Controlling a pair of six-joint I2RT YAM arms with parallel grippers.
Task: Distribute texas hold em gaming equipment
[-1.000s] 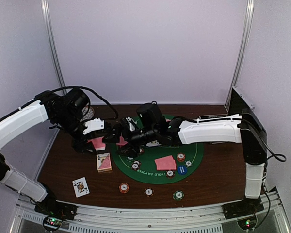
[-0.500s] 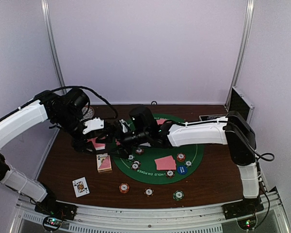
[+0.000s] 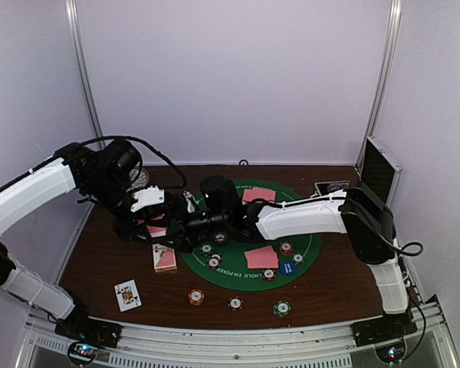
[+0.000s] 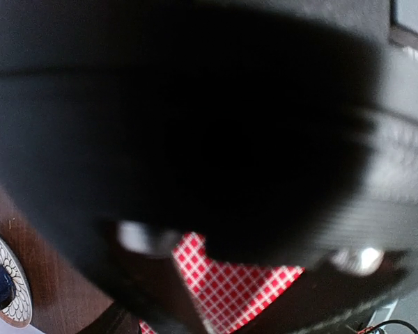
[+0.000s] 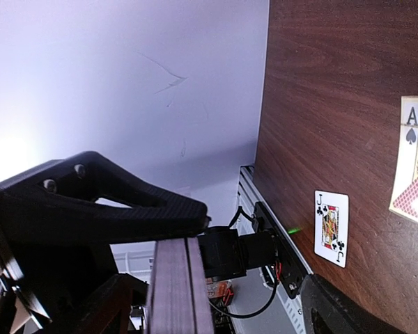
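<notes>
The left claw (image 3: 149,221) is closed on pink-red-backed cards (image 3: 156,229). The right claw (image 3: 178,227), jaws spread, sits just beside them. Nearer the bases lie face-up cards (image 3: 165,257) on the counter (image 3: 100,268), a jack (image 3: 127,295) apart from them, and poker chips (image 3: 214,261) on the green mat (image 3: 307,245).

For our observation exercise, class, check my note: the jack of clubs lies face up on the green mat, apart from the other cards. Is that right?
Not quite. The jack of clubs lies face up on the bare wooden table, off the green mat, apart from the other cards. The top view shows it.
</notes>
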